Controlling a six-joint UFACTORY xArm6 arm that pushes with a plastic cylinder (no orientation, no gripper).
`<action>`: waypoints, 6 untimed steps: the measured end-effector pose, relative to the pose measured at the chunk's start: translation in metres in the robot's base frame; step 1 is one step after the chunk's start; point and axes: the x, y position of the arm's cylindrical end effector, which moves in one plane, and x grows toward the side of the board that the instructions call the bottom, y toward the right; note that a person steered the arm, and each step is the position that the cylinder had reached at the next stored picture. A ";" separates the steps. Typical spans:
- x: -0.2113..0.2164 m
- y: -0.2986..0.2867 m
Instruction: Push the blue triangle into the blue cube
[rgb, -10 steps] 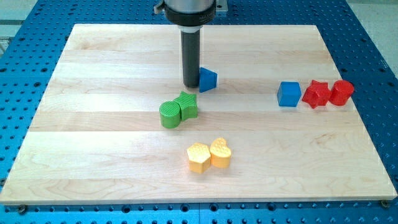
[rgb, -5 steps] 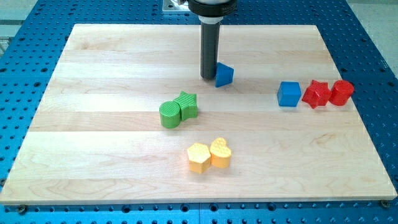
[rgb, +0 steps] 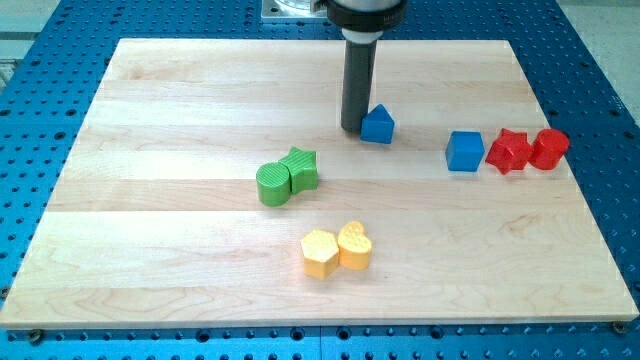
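Note:
The blue triangle (rgb: 377, 125) lies on the wooden board above the middle, toward the view's right. My tip (rgb: 353, 129) stands right against its left side, touching or nearly touching it. The blue cube (rgb: 464, 151) sits further to the view's right and slightly lower, a clear gap away from the triangle.
Two red blocks (rgb: 511, 150) (rgb: 548, 148) sit right of the blue cube, the nearer one touching it. A green cylinder (rgb: 272, 184) and a green star (rgb: 300, 168) sit together left of centre. Two yellow blocks (rgb: 320, 252) (rgb: 354, 245) lie near the bottom middle.
My tip has moved to the view's right, pushing the blue triangle right and closer to the blue cube. The triangle has turned a little. Other blocks have not moved.

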 end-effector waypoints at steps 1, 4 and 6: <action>0.029 -0.001; -0.019 0.012; -0.012 0.045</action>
